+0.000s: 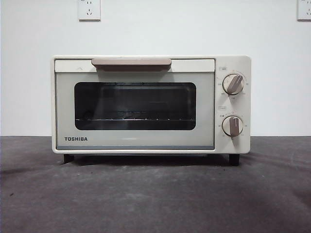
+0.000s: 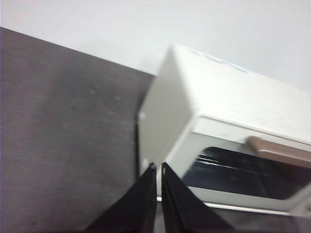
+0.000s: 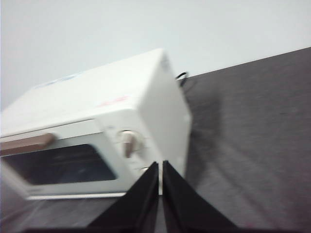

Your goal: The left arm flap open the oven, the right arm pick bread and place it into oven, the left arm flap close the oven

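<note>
The cream-white TOSHIBA oven [image 1: 150, 104] stands on the dark table with its door closed, beige bar handle [image 1: 131, 63] at the top and two beige knobs [image 1: 233, 104] on the right. Behind the dark glass I see only the wire rack. The oven also shows in the left wrist view [image 2: 218, 111] and the right wrist view [image 3: 97, 121]. My left gripper [image 2: 158, 167] hangs above the table off the oven's left side, jaws shut and empty. My right gripper [image 3: 160, 165] hangs off the oven's right side, jaws shut and empty. The bread is out of view.
The dark grey table [image 1: 155, 194] stretches in front of the oven. A white wall stands behind, with two sockets [image 1: 89, 9] high up. A dark cable [image 3: 182, 76] shows behind the oven in the right wrist view.
</note>
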`<action>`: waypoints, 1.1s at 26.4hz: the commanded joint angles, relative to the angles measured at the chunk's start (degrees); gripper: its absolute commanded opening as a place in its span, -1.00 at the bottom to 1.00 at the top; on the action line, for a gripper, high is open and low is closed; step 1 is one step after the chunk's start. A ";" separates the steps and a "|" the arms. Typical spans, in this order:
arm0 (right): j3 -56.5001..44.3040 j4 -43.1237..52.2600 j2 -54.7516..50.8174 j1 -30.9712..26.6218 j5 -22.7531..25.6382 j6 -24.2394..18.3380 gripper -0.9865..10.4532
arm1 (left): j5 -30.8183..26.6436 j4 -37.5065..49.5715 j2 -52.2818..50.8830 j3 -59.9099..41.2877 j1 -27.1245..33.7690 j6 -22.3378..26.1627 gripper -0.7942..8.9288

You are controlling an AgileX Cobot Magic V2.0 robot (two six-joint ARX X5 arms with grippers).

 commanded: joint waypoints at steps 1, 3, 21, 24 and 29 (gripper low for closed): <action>4.35 -1.55 3.34 0.02 -3.69 -1.31 -0.81 | 3.10 -0.81 4.02 5.05 -0.57 1.73 -0.80; 7.80 -3.50 6.10 0.02 -6.75 -3.15 -0.81 | 6.29 -2.14 7.19 8.59 -1.03 2.99 -0.80; 21.86 -14.73 18.47 2.97 -24.57 -17.35 -0.81 | 28.52 -7.74 16.15 18.27 -9.70 10.58 -0.80; 21.88 -15.93 18.45 3.04 -24.55 -17.44 -0.81 | 28.52 -7.17 15.80 18.27 -10.62 10.60 -0.77; 21.86 -17.73 18.47 3.04 -24.50 -17.18 -0.56 | 28.50 -6.47 15.80 18.27 -11.17 11.08 -0.66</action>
